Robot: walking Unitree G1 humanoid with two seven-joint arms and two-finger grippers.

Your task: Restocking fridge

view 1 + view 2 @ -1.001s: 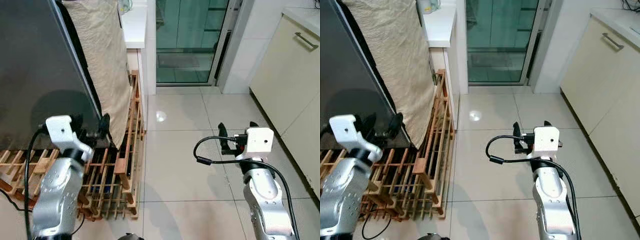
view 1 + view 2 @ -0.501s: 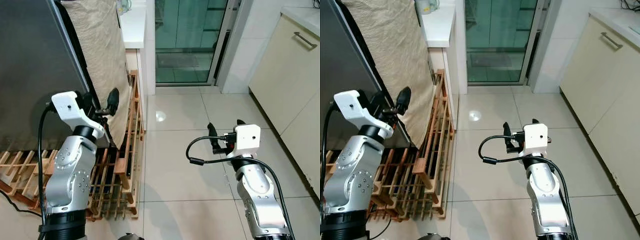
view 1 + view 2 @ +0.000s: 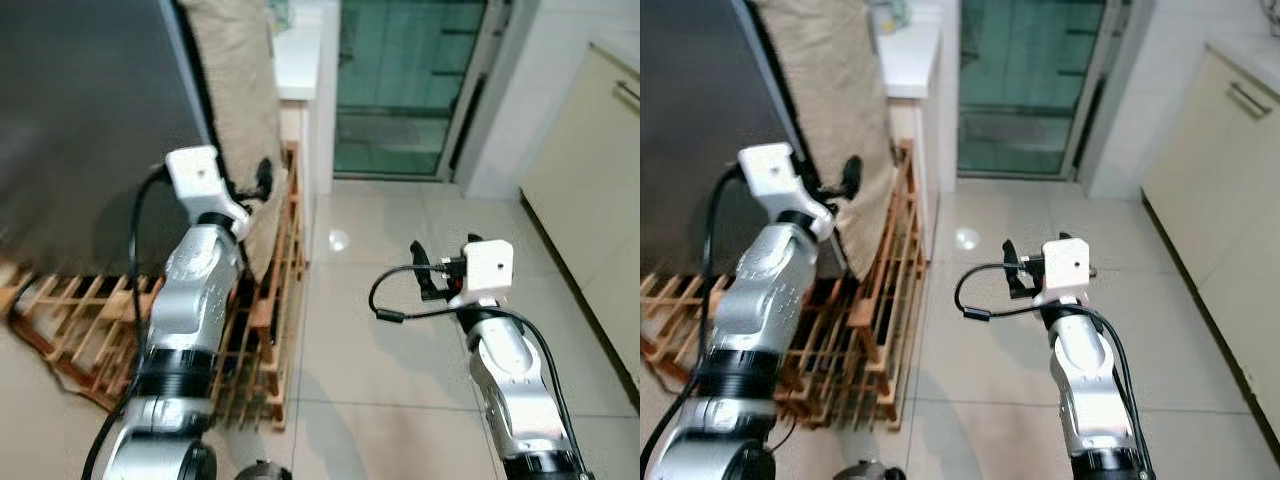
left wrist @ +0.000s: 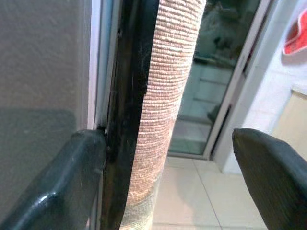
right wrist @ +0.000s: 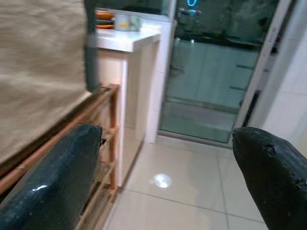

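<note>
The fridge's dark grey door (image 3: pixel 80 130) fills the left side, with a beige cloth (image 3: pixel 240 90) hanging down the fridge's side behind it. My left gripper (image 3: pixel 255 185) is raised to the door's right edge and is open. In the left wrist view one finger (image 4: pixel 81 177) rests against the door's black edge strip (image 4: pixel 127 110), and the other finger (image 4: pixel 268 167) stands well apart on the cloth side. My right gripper (image 3: pixel 428 275) is open and empty, held above the tiled floor to the right.
A low wooden slatted rack (image 3: pixel 270 300) runs under and beside the fridge. A white counter (image 3: pixel 300 60) and a glass door (image 3: pixel 410 80) are behind it. Cream cabinets (image 3: pixel 590 170) line the right. Light floor tiles (image 3: pixel 360 350) lie between the arms.
The whole view has shifted right, so the camera moved. My left arm has risen and reached forward to the fridge door's edge. The right arm keeps about the same pose.
</note>
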